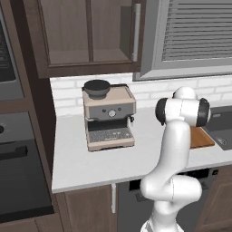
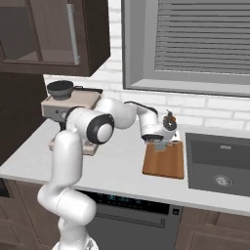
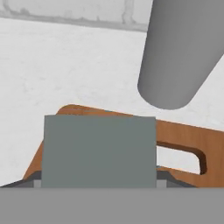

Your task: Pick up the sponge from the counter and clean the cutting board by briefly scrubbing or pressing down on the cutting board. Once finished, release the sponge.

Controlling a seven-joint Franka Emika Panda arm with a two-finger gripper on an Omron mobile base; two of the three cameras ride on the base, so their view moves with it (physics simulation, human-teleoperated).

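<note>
The sponge (image 3: 98,148) turns its grey-green scrubbing face to the hand view, low in the middle, sitting between the finger tips. My gripper (image 2: 160,144) is shut on it and hangs just above the far end of the cutting board (image 2: 165,162). The reddish-brown board (image 3: 175,135) lies beneath the sponge, its handle slot showing to the right. Whether the sponge touches the wood cannot be told. In the left base view my own arm hides most of the board (image 1: 201,138). The counter (image 2: 114,168) carries the board.
The dark sink basin (image 2: 219,166) lies just right of the board. A beige coffee machine (image 1: 108,118) stands on the counter's left part against the tiled wall. A grey cylinder (image 3: 179,52) crosses the hand view's upper right. Cabinets hang above.
</note>
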